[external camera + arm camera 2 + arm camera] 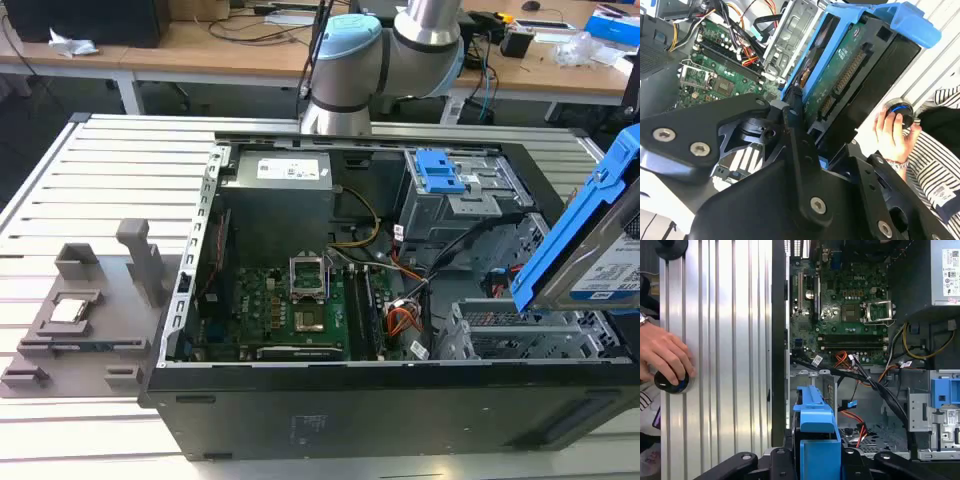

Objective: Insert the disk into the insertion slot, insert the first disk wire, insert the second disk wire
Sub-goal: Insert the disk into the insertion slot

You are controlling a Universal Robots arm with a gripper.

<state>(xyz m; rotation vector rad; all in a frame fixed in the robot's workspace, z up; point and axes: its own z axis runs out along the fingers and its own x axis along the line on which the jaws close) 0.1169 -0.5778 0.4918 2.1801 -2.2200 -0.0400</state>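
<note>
The disk (592, 250), a silver drive in a bright blue carrier, hangs tilted in the air above the right end of the open computer case. My gripper (816, 460) is shut on it, with black fingers (792, 107) clamped on the carrier's sides. The disk's green circuit board and connector face the camera in the second wrist view (850, 75). The insertion slot (500, 335), a low grey perforated cage, sits below the disk at the case's near right corner, apart from it. Black and orange wires (405, 318) lie loose beside the cage; I cannot tell which are the disk wires.
A taller grey cage with a blue latch (440, 172) stands behind the slot. The motherboard (300, 305) covers part of the case floor. A person's hand (665, 357) rests on a round black button (672, 382) on the ribbed table (730, 340). A grey fixture (85, 310) stands at the exterior view's left.
</note>
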